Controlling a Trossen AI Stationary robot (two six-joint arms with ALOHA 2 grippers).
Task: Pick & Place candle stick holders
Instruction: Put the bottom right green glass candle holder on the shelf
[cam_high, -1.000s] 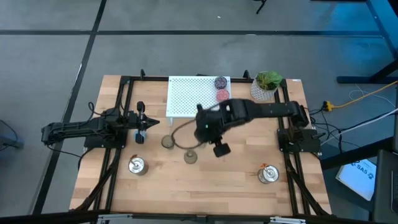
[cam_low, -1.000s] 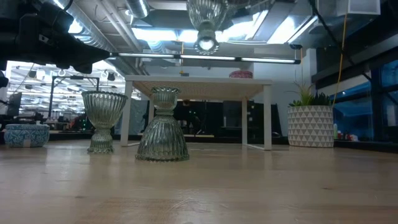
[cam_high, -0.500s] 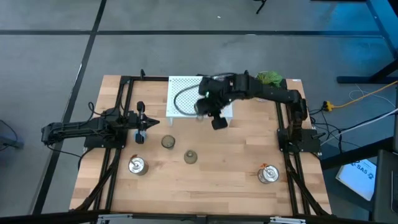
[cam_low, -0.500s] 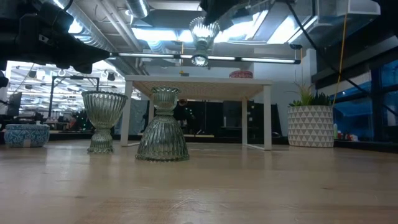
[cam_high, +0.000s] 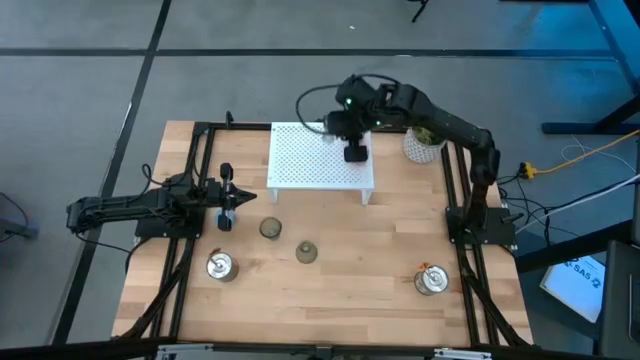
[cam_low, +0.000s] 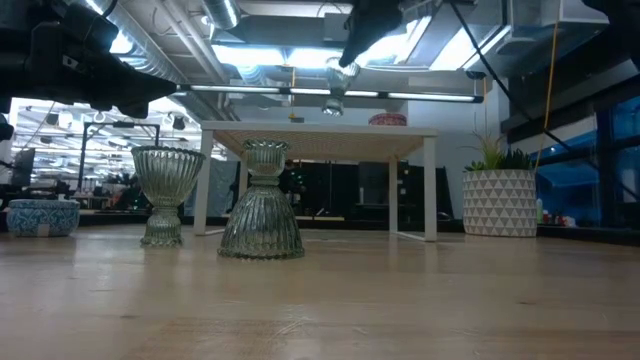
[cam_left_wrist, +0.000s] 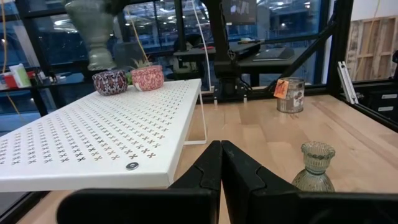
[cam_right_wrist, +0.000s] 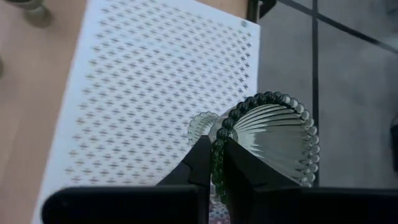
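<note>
High view, stock count. On the white perforated rack (cam_high: 318, 157), upper centre of the frame: the purple holder (cam_left_wrist: 109, 81) and the pink holder (cam_left_wrist: 147, 77), side by side near its far right corner, best seen in the left wrist view. Judged placed: two.

In transit: one olive-clear glass holder (cam_right_wrist: 273, 142), rim clamped between the closed fingers of the right gripper (cam_high: 355, 152), hanging over the rack's upper right part, close to the two coloured cups and not yet set down.

On the wooden surface (cam_high: 370, 270), still to move: two olive-clear glass holders (cam_high: 270, 229) (cam_high: 306, 252) just below the rack; one silver holder (cam_high: 219, 265) at lower left, another silver holder (cam_high: 431, 280) at lower right; the blue holder (cam_low: 42, 216), at the low view's left edge.

Left gripper (cam_high: 229, 195): parked at middle left, fingers closed on nothing.

Not for moving: the white pot with a plant (cam_high: 425, 140), right of the rack.
</note>
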